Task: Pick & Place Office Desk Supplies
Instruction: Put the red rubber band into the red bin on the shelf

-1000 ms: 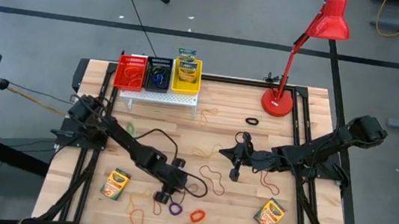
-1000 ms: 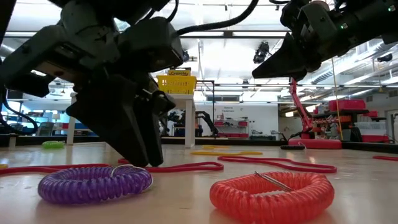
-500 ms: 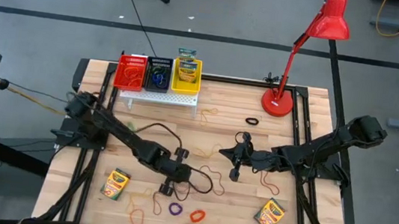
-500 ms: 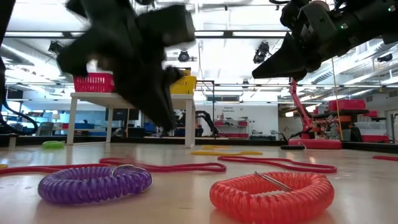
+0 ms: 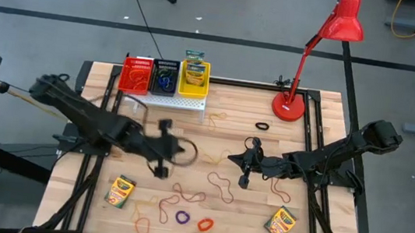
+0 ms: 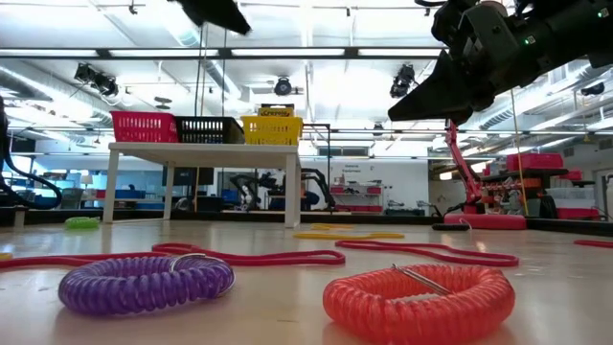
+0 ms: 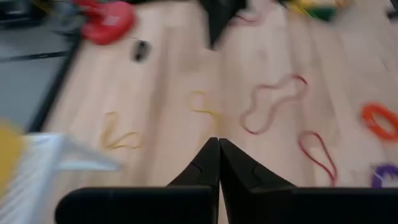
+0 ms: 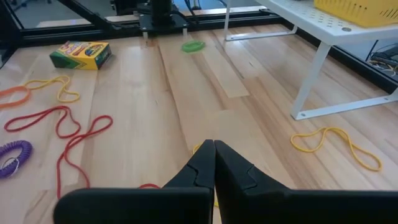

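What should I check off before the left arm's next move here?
1. Left hand shut: ok.
2. Supply held in it: cannot tell; none shows at its tips.
3. Right hand shut, parked above mid-table: ok.
4. Red bin, black bin, yellow bin upright on white stand: ok.
5. Table cleared: not ok; purple loop, orange loop, crayon boxes lie there.

left arm (image 5: 104, 128) motion-blurred, purple loop (image 7: 388, 174) cut off by edge

back edge: blocked by white stand (image 5: 166, 101) and red lamp (image 5: 319, 47)
counter (image 5: 324, 122) middle: crossed by both arms
front: littered with rubber bands (image 5: 221, 186)
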Available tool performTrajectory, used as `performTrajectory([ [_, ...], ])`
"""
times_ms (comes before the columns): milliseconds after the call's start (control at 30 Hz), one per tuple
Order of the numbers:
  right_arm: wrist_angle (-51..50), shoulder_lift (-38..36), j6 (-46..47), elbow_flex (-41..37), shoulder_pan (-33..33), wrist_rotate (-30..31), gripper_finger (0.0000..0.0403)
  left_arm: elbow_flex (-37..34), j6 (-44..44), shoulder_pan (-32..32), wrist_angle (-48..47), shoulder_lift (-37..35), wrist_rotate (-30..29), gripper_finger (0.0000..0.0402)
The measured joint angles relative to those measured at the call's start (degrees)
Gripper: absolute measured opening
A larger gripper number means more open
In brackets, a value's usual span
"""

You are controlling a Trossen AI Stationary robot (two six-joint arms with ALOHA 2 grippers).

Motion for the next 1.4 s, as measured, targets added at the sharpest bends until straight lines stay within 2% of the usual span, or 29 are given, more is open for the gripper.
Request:
performTrajectory([
  [133, 0.0, 0.0, 0.0, 0.0, 0.0, 0.0, 0.0005, 0.1, -4.9, 0.5, -4.3, -6.3, -3.6, 0.0004],
  [267, 0.0, 0.0, 0.0, 0.0, 0.0, 0.0, 0.0005, -0.3, -10.6, 1.7, -6.0, -6.3, 2.5, 0.0017],
  [400, 0.0, 0.0, 0.0, 0.0, 0.0, 0.0, 0.0005, -2.4, -11.3, 0.8, -6.0, 0.7, 8.0, 0.0051],
  [533, 0.0, 0.0, 0.0, 0.0, 0.0, 0.0, 0.0005, -3.4, -11.1, -0.5, -4.0, 11.8, 11.5, 0.0087],
  [733, 0.0, 0.0, 0.0, 0.0, 0.0, 0.0, 0.0005, -2.7, -8.2, -2.8, 12.8, 26.8, 17.5, 0.0127],
  [833, 0.0, 0.0, 0.0, 0.0, 0.0, 0.0, 0.0005, 0.0, -4.7, -3.8, 12.2, 32.1, 19.2, 0.0138],
  [1000, 0.0, 0.0, 0.0, 0.0, 0.0, 0.0, 0.0005, 3.9, -0.2, -5.1, 7.3, 35.3, 19.1, 0.0143],
  [1267, 0.0, 0.0, 0.0, 0.0, 0.0, 0.0, 0.0005, 4.4, 2.8, -5.2, 6.8, 34.9, 21.5, 0.0143],
  [1400, 0.0, 0.0, 0.0, 0.0, 0.0, 0.0, 0.0005, 4.5, 1.6, -5.0, 7.6, 33.7, 21.7, 0.0143],
])
